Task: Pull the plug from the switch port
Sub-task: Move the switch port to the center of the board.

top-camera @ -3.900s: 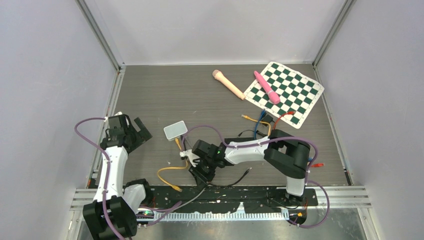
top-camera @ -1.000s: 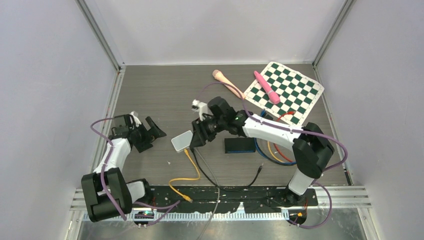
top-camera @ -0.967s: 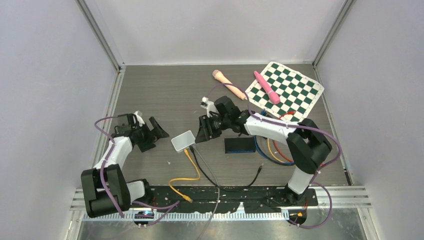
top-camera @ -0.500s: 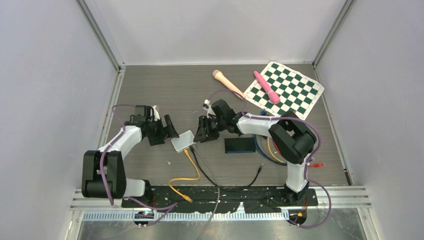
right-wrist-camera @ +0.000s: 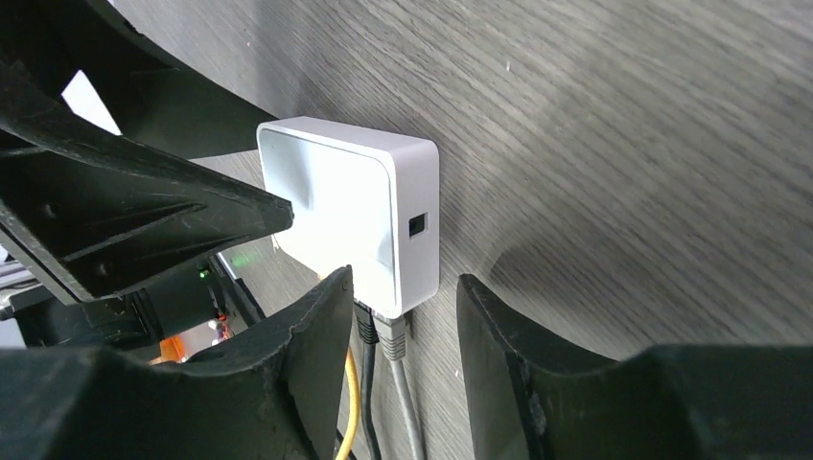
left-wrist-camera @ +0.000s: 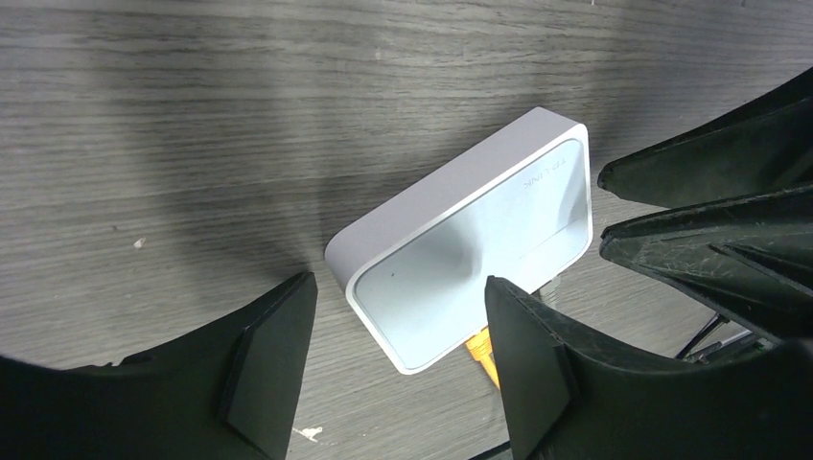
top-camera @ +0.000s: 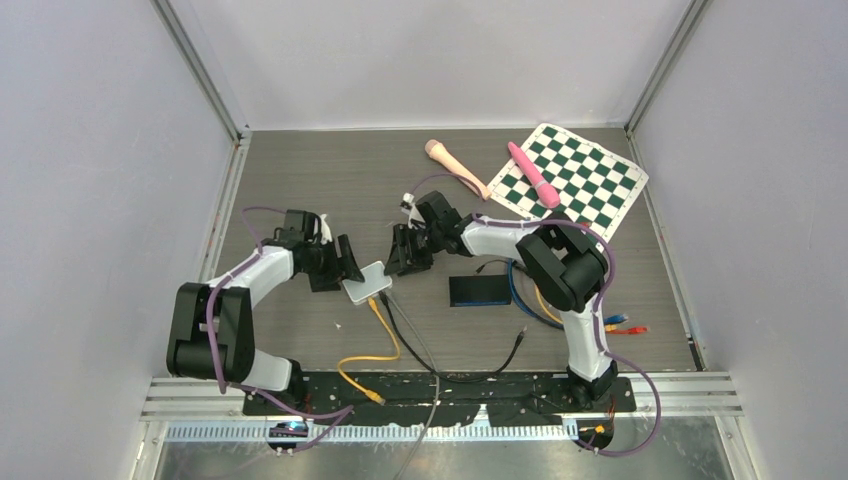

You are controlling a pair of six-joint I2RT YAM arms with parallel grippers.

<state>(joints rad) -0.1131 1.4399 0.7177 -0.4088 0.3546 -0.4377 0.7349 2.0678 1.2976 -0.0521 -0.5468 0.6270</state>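
The white network switch lies mid-tabletop, with cable plugs seated in its near edge. The left gripper straddles its body, jaws apart, gripping nothing. The right gripper brackets the plugs, jaws half-open, holding nothing.

**Switch between the two grippers**

The switch lies mid-worktop. The left gripper is just to its left, and the right gripper just to its right and slightly behind. Three cables leave its near edge toward the arm bases. A flat box lies further right, and a mat sits in the far right corner.
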